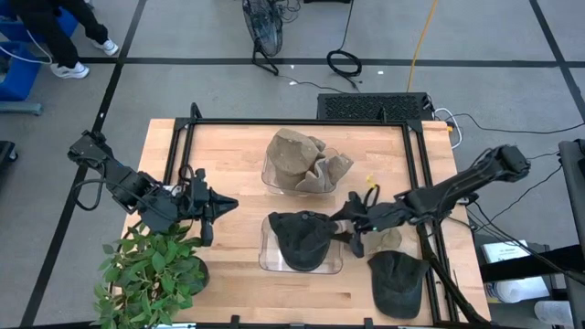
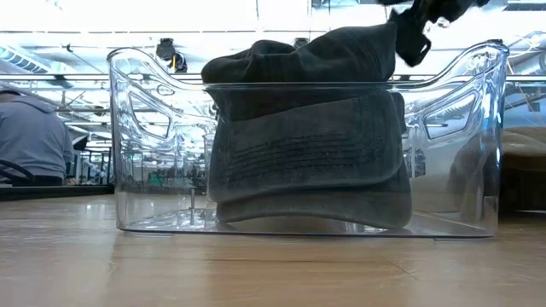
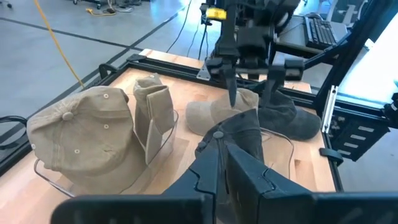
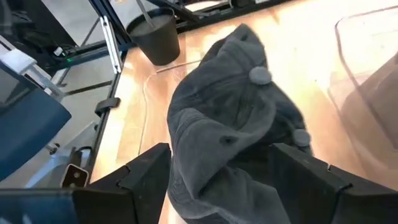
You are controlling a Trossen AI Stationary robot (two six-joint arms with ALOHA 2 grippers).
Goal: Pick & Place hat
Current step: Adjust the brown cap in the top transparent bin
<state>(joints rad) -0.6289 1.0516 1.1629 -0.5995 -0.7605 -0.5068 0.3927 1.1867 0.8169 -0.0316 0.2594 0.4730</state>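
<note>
The right gripper [image 1: 352,228] hangs with fingers spread over the dark hat [image 1: 302,239], which lies just beneath it inside the clear bin [image 1: 267,260], apparently released there. The left gripper [image 1: 218,208], fingers together, waits well off beside the plant [image 1: 151,270].

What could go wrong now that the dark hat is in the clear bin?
The dark hat is heaped above the rim of the clear bin, and the right claw, open, sits right at its edge; pulling back could snag the fabric and drag it out. The dark hats appear stacked loosely in the low view, so the top one might also slide off.
</note>
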